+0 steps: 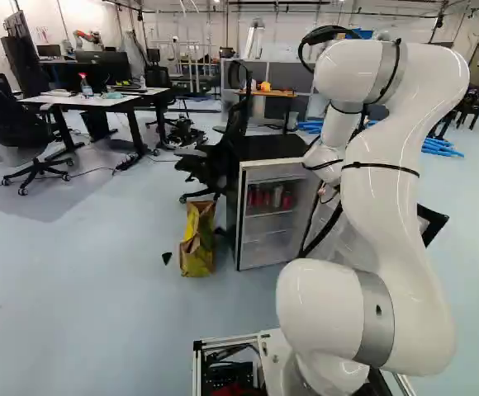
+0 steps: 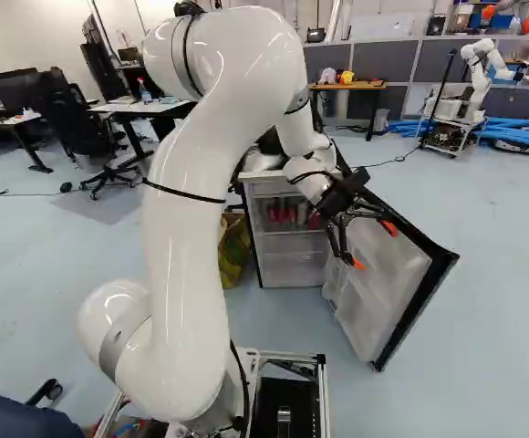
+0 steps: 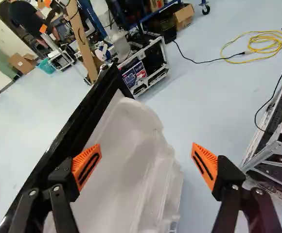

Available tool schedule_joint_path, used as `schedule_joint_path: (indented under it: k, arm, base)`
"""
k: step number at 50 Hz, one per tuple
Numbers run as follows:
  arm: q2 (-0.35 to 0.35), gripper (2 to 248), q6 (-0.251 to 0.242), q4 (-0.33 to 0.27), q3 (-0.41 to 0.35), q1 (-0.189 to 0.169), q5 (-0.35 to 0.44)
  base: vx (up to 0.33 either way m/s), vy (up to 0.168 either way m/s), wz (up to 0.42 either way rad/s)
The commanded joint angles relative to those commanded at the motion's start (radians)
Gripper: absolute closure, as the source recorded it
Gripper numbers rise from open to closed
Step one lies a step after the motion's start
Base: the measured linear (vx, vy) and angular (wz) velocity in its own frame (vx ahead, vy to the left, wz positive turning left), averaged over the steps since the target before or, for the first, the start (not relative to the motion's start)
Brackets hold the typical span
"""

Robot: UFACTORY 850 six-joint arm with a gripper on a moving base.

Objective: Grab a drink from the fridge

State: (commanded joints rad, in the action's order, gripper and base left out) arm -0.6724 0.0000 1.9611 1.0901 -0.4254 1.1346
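Hand (image 3: 146,162): one, open, fingers wide apart, nothing gripped. Placed over the inner side of the door (image 2: 369,290); contact with it, impossible to tell.

Fridge (image 1: 274,147): one, door swung wide.

Cans (image 1: 277,196): several, mostly red, grouped on an upper shelf inside the fridge; likely the drinks wanted.

Hazards, by judgement: snagging of a finger on the door's racks (image 3: 148,179), from too tight a turn towards the shelf; swinging of the door against the arm (image 2: 191,182), from a sideways push; knocking over of neighbouring cans, from entry with fingers so widely spread; closing on air or on the shelf, from too high or too low an approach.

Left base view: cans and yellow bag (image 1: 196,247) in fair sight; hand and most of the door behind the arm.

Right base view: hand, orange pads and whole spread of the door in sight; bag partly hidden by the arm.

Wrist view: finger spacing clearest, plus yellow cable (image 3: 272,44) on the floor, absent from both base views; no cans, no fridge interior.
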Motion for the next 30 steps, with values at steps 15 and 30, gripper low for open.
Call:
schedule_joint_path:
  k: [15,30]
  arm:
    - [-0.011,3,0.000,-0.037,0.023,-0.016,-0.020]
    - [0.014,3,0.000,-0.124,-0.026,-0.008,-0.035]
  base:
    - [0.000,0.000,0.000]
    - [0.000,0.000,0.000]
